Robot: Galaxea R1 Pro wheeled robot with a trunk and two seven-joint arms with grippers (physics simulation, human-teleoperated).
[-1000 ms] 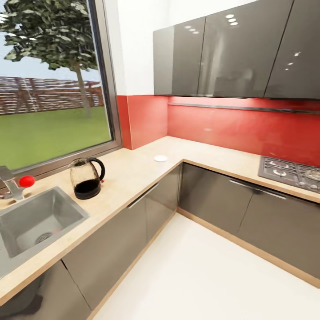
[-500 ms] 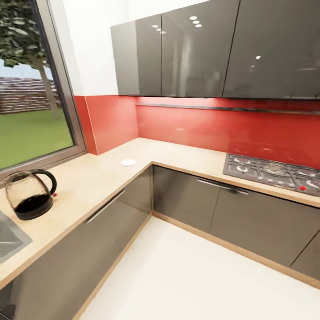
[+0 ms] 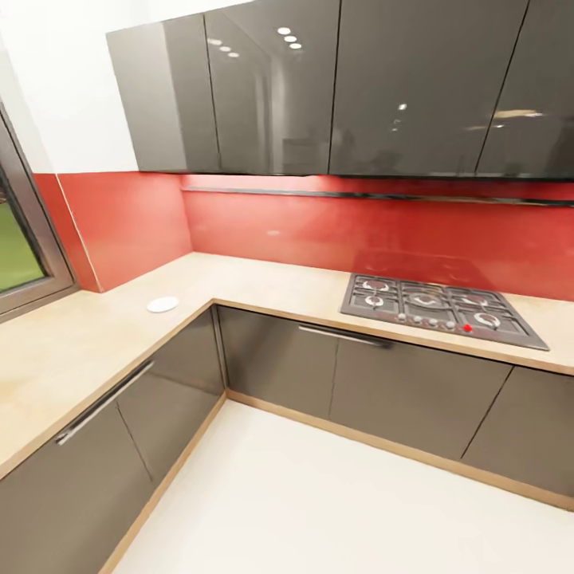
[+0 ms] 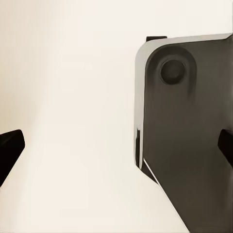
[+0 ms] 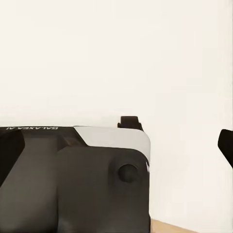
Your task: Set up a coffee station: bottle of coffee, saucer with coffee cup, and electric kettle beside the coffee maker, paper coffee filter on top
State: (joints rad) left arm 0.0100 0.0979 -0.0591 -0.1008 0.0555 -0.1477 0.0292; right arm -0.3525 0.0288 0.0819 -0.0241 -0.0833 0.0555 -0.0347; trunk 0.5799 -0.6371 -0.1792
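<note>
Both tools (left [image 4: 116, 150], right [image 5: 116, 145]) hang spread, gripping nothing, over bare white floor [image 3: 335, 494]; saucer [image 3: 163, 304] near countertop [image 3: 72, 351] edge.

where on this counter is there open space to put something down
The kitchen countertop is bare along the window side, from the window frame up to the saucer. Also open: the corner behind the saucer and the stretch from there to the gas hob. In view, only the hob area and the saucer's spot are occupied.

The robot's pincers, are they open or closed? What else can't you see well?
- Left pincer: left wrist view's edges cut the fingertips to dark corners.
- Right pincer: same in the right wrist view.
- Saucer: too small for detail, head view.
- Window: cut by the head view's edge.
</note>
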